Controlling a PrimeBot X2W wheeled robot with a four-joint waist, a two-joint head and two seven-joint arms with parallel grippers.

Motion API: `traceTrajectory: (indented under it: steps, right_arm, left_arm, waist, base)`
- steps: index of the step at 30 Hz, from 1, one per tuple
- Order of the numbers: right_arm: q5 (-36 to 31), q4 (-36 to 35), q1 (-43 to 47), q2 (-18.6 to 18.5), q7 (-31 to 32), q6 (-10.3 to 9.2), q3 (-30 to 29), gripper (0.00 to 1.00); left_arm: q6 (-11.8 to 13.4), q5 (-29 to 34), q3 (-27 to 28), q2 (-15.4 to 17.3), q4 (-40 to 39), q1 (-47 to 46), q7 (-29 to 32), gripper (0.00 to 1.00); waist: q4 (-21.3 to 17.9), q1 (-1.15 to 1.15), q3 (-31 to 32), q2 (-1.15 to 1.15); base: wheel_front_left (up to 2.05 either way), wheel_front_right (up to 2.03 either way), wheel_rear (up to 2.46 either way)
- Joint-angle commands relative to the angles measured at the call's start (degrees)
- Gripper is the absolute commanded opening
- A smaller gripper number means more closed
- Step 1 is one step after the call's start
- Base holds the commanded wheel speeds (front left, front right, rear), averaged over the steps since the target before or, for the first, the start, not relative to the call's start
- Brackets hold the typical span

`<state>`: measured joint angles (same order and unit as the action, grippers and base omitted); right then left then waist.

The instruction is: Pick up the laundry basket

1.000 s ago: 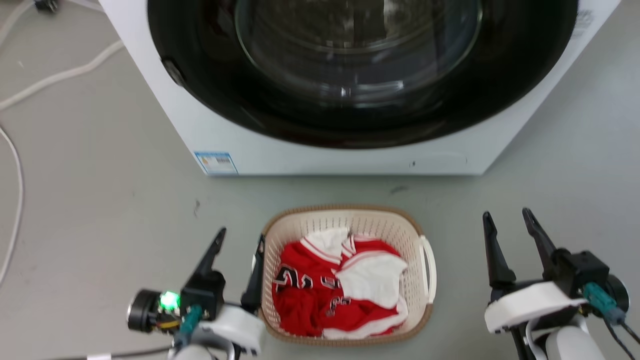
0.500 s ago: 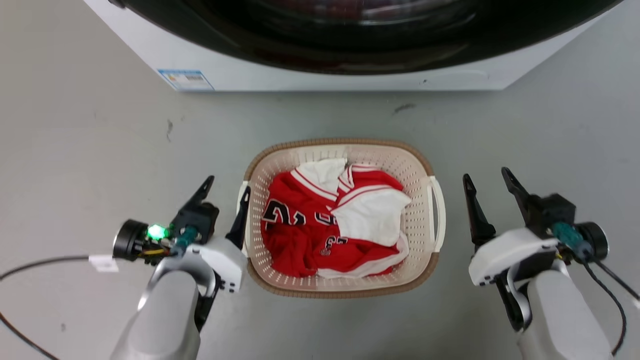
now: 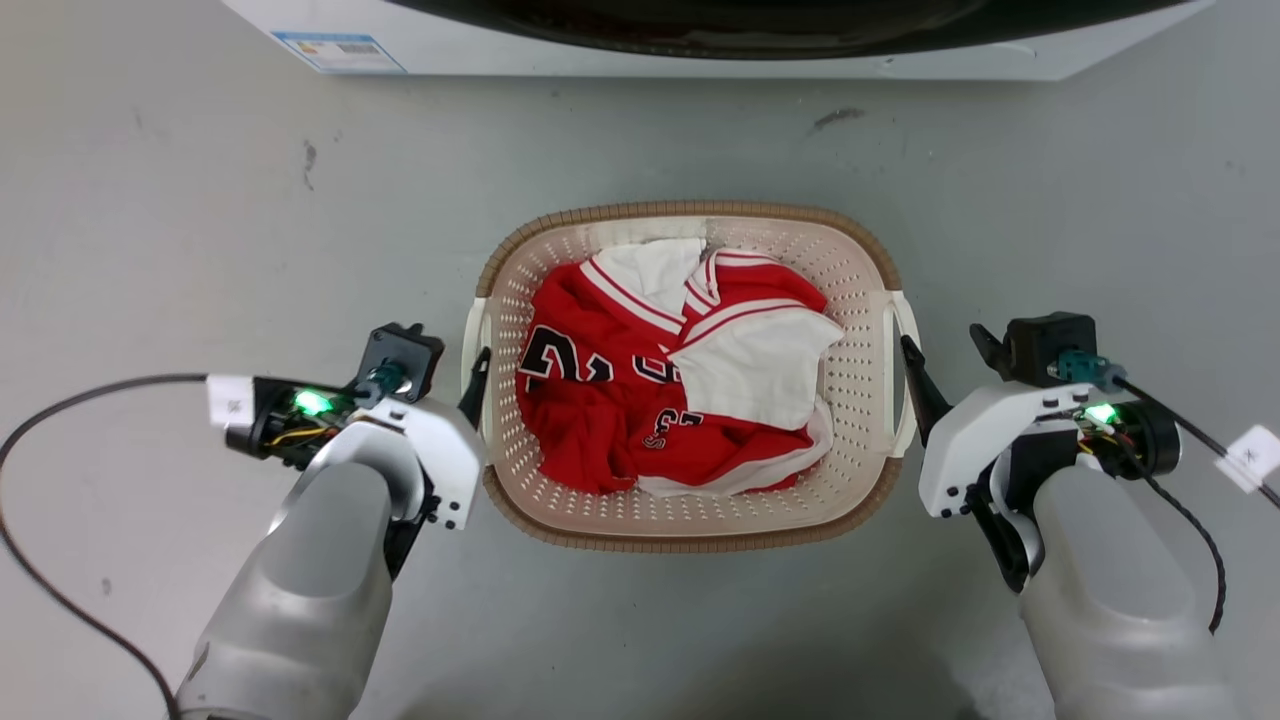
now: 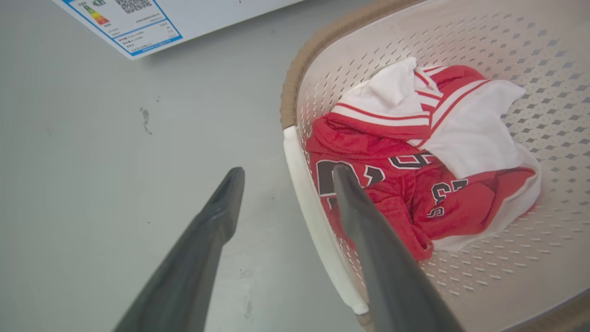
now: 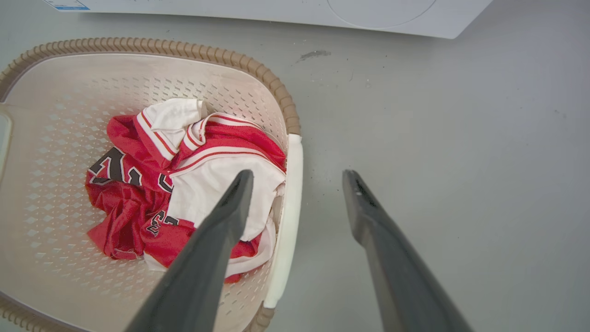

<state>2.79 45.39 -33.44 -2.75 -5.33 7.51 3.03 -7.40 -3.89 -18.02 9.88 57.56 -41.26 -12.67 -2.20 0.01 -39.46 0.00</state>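
The left tool [image 4: 286, 170], fingers spread wide, straddles one white side handle [image 4: 313, 216]; the right tool [image 5: 298, 174], equally wide, straddles the other handle [image 5: 288, 221]. Between them the cream-white perforated plastic laundry basket [image 3: 690, 212] with brown woven-look rim sits on the grey floor [image 3: 200, 220], holding crumpled red-and-white jerseys [image 3: 600, 420].

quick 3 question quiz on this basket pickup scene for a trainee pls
1. True or false: the laundry basket holds red and white clothing.
2. The left tool is: A) shut on the rim, B) open astride the left handle, C) shut on cloth.
3. Fill in: the right tool has one finger over the basket, the other over the ____.
Key: 1 true; 2 B; 3 floor.
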Motion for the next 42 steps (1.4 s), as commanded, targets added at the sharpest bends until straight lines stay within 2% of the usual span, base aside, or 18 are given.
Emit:
traceTrajectory:
  steps: [1, 6, 16, 27, 38, 39, 40, 42]
  right_arm:
    - [-0.16, 2.09, -1.93, -0.15, 0.97, -0.04, 0.15, 1.0]
    - [2.42, 7.6, -5.41, -0.15, 2.99, -0.04, 1.42, 1.0]
    - [4.3, 16.5, -12.39, -0.13, 6.97, -0.04, 5.3, 1.0]
    - [5.54, 22.62, -18.07, -0.16, 9.15, -0.04, 8.2, 1.0]
    - [6.58, 25.39, -19.86, -0.15, 8.77, -0.04, 8.72, 1.0]
    - [7.16, 25.63, -19.88, -0.16, 8.91, -0.04, 8.33, 0.66]
    - [6.84, 25.77, -19.98, -0.15, 9.01, -0.04, 8.69, 0.0]
    - [6.72, 26.13, -20.04, -0.12, 9.57, -0.04, 9.41, 0.0]
  left_arm:
    - [-0.03, -1.31, -1.59, -0.37, 1.67, -1.61, 0.7, 1.0]
    - [-0.05, -5.93, -6.57, -0.24, 4.83, -4.76, 2.53, 1.0]
    - [-0.06, -14.64, -16.48, 2.27, 6.27, -9.8, 8.12, 1.0]
    - [-0.07, -22.81, -25.43, 4.19, 4.51, -12.82, 10.94, 1.0]
    - [-0.07, -28.86, -31.18, 4.98, 4.0, -13.93, 12.31, 1.0]
    - [-0.07, -29.65, -31.6, 5.05, 3.83, -13.96, 12.63, 0.44]
    - [-0.07, -30.29, -32.1, 5.18, 3.6, -14.03, 12.92, 0.0]
    - [-0.05, -31.48, -33.44, 5.38, 3.07, -14.02, 13.66, 0.0]
  waist:
    - [-0.09, -0.01, -1.02, 0.0]
    - [-0.2, -0.01, -2.7, 0.0]
    - [-0.63, -0.01, -5.46, 0.0]
    - [0.1, -0.01, -7.62, 0.0]
    - [0.55, -0.01, -8.88, 0.0]
    - [0.57, -0.01, -8.96, 0.0]
    - [0.6, -0.01, -9.04, 0.0]
    - [0.65, -0.01, -9.16, 0.0]
  base:
    - [0.0, 0.0, 0.0]
    - [0.0, 0.0, 0.0]
    - [0.0, 0.0, 0.0]
    - [0.0, 0.0, 0.0]
    - [0.0, 0.0, 0.0]
    - [0.0, 0.0, 0.0]
    - [0.0, 0.0, 0.0]
    - [0.0, 0.0, 0.0]
